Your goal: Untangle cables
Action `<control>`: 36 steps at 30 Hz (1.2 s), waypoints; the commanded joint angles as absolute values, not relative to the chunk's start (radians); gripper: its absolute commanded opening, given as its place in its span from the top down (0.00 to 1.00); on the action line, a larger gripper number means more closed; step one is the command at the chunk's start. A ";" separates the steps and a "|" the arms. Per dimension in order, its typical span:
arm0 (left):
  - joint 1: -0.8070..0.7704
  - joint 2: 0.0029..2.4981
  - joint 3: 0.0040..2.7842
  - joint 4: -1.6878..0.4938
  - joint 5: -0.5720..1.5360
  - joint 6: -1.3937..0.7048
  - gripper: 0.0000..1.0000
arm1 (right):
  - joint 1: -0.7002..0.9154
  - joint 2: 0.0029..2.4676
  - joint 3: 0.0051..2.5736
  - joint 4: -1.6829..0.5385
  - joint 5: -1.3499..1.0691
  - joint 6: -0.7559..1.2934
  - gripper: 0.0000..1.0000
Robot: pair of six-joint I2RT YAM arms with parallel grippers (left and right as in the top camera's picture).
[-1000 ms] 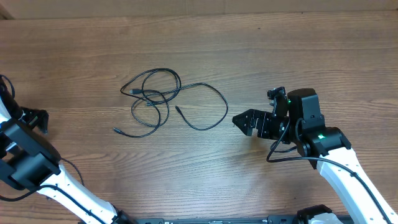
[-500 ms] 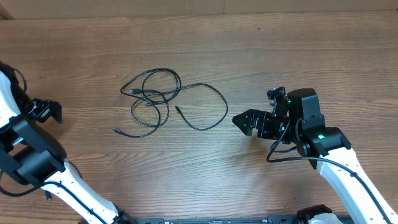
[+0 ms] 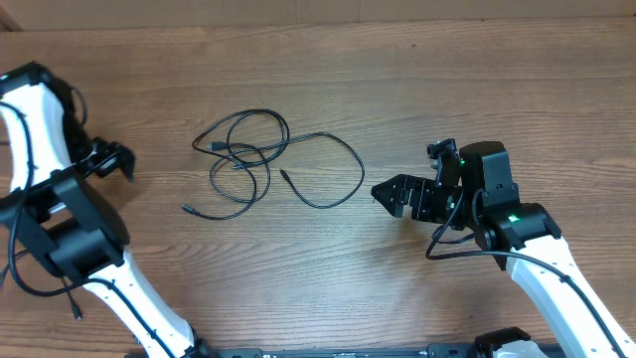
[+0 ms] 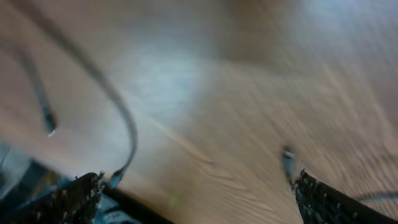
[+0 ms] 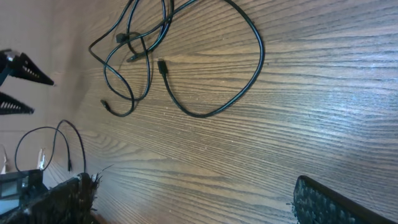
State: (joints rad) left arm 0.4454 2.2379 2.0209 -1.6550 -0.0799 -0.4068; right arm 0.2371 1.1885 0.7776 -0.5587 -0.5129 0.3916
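Left fingers [image 4: 68, 200] stand wide apart with nothing between them, though my wrist view on that side is blurred. Right fingers [image 5: 326, 200] are also spread and empty. With more cable off to the left, some cables [image 3: 244, 151] lie in one loose black tangle mid-counter [image 3: 467, 80]. Their long loop reaches near the right fingers, well apart from the left, and touches neither.

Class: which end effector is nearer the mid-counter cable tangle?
The right end effector, close beside the thin black cables' loop; the left end effector sits much farther off.
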 commanded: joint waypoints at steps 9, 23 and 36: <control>0.173 2.246 2.016 -1.494 0.307 -0.057 0.00 | 0.234 1.189 0.785 -0.564 -0.496 0.384 0.00; -0.059 2.247 2.016 -1.364 0.142 -0.347 0.00 | 0.234 1.189 0.785 -0.563 -0.452 0.384 0.00; -0.214 2.247 2.016 -1.379 -0.065 -0.539 0.10 | 0.234 1.189 0.785 -0.586 -0.452 0.357 0.00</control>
